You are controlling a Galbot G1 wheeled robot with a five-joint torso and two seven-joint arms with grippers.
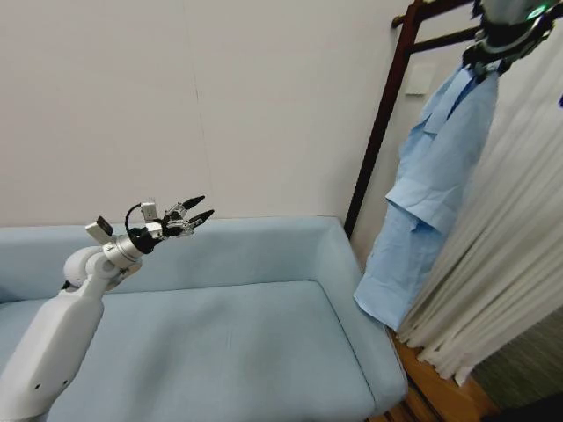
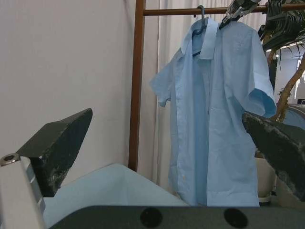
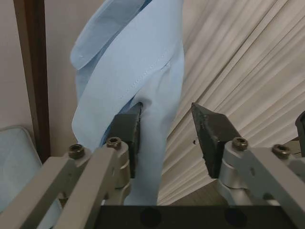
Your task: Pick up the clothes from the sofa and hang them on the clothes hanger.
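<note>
A light blue short-sleeved shirt point(image 1: 431, 193) hangs on a dark hanger point(image 2: 200, 19) hooked over the wooden rack's top bar point(image 2: 171, 10). My right gripper point(image 1: 506, 53) is up at the shirt's shoulder, just under the bar. In the right wrist view its fingers point(image 3: 164, 114) stand open, with the shirt's fabric point(image 3: 138, 71) lying against one pad and partly in the gap. My left gripper point(image 1: 201, 208) is held open above the sofa's backrest, well to the left of the shirt point(image 2: 214, 119), with nothing in it.
The pale blue sofa point(image 1: 229, 352) fills the lower foreground, its seat bare. The rack's dark wooden post point(image 1: 378, 132) rises behind the sofa's right armrest. A cream curtain point(image 1: 519, 220) hangs right of the shirt. A potted plant point(image 2: 286, 86) stands beyond the rack.
</note>
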